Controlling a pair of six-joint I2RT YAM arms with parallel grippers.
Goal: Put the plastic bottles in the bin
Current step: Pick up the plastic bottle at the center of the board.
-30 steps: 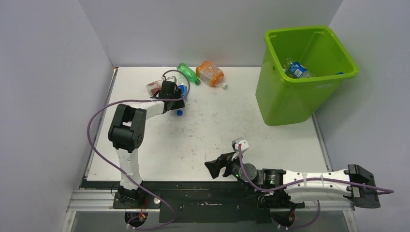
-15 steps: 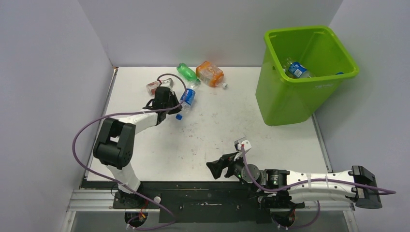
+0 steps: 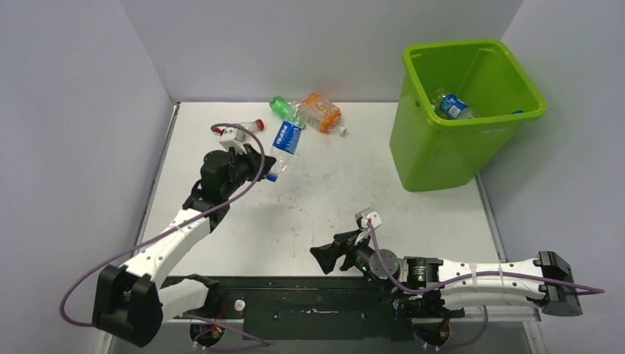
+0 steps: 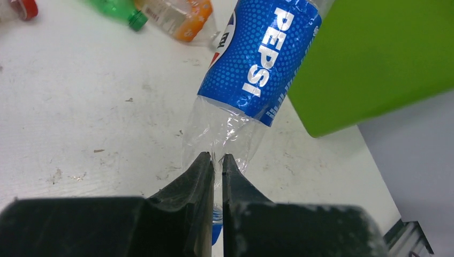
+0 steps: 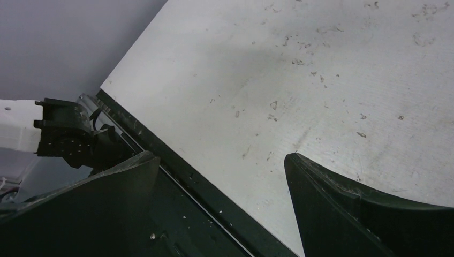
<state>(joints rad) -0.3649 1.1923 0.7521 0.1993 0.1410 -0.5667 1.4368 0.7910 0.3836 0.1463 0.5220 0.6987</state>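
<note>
Carrying one bottle, the rest waiting.

Top view: we have the left gripper (image 3: 259,169) clamped on the Pepsi bottle (image 3: 284,144) down by its neck, held tilted over the far-left part of the table (image 3: 332,192), well apart from the bin (image 3: 435,151). The bin sits at the far right and we see at least one binned bottle (image 3: 453,107) inside; the floor of the bin is partly hidden, so no full count. Three lie on the table near the back wall: green bottle (image 3: 280,105), orange bottle (image 3: 320,112), red-capped bottle (image 3: 253,125). The right gripper (image 3: 318,254) hangs low at the near edge, jaws apart, empty.

Left wrist: the gripper (image 4: 217,160) is pinched tight on the crushed clear end of the Pepsi bottle (image 4: 262,59), label up. The bin (image 4: 375,59) is at the right, the green bottle (image 4: 115,8) and orange bottle (image 4: 176,16) at the upper left.

Right wrist: the gripper (image 5: 222,160) stands wide over bare table (image 5: 321,69), nothing between the fingers.

Our read: this bottle needs the trip across and a drop, then three more picks.
</note>
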